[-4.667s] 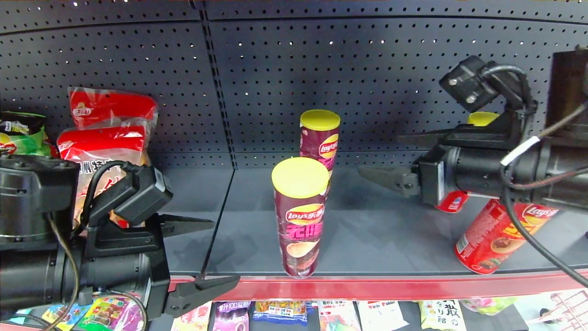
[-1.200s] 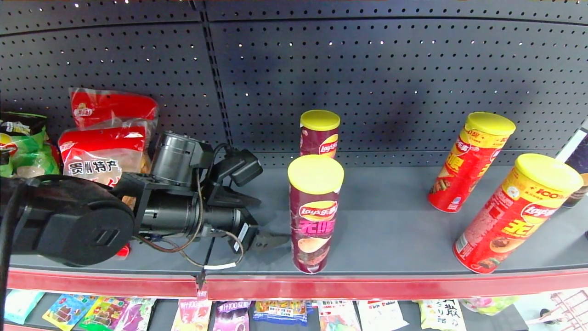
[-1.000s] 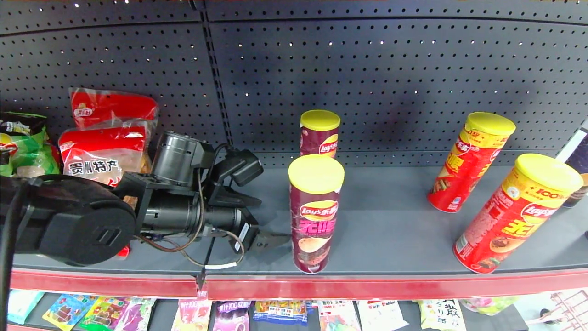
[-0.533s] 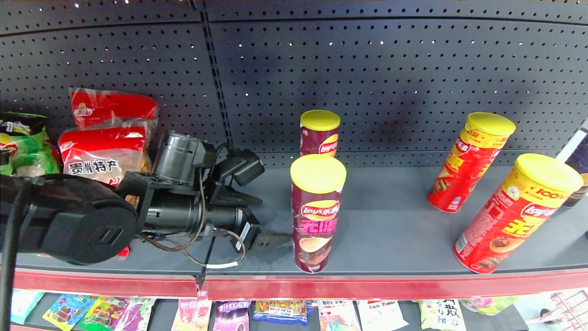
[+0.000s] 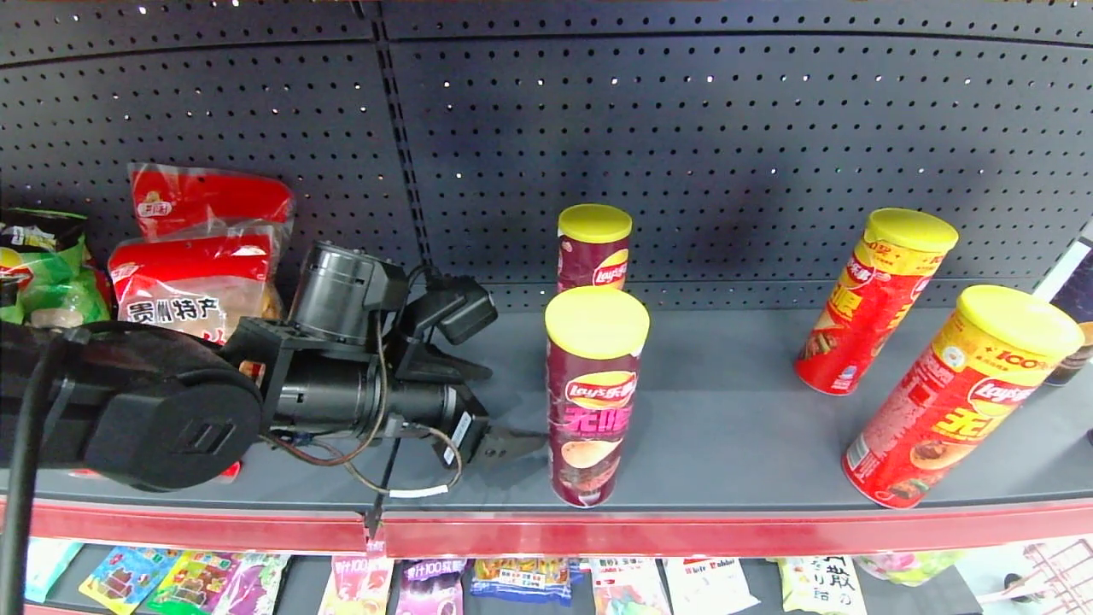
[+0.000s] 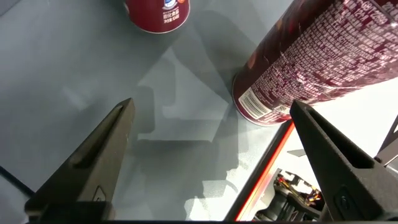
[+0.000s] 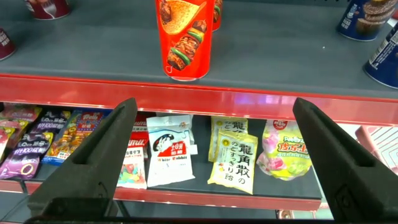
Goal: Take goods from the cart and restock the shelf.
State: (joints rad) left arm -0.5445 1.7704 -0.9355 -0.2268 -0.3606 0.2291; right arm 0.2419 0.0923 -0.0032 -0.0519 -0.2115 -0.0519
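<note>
Where the left arm lies low over the shelf [image 5: 726, 427], left claw [image 5: 512, 408]: spread wide, holding nothing, one tip just beside the front purple can [image 5: 593, 401].
front purple can: upright at the shelf's front edge, rear purple can [image 5: 592, 248] standing behind it.
right claw [image 7: 214, 102]: wide open, empty, a red can [image 7: 185, 37] ahead at the shelf edge.

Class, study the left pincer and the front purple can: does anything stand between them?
Nothing visible does. The open left pincer faces the front purple can across bare shelf, with one fingertip close beside the can.
</note>
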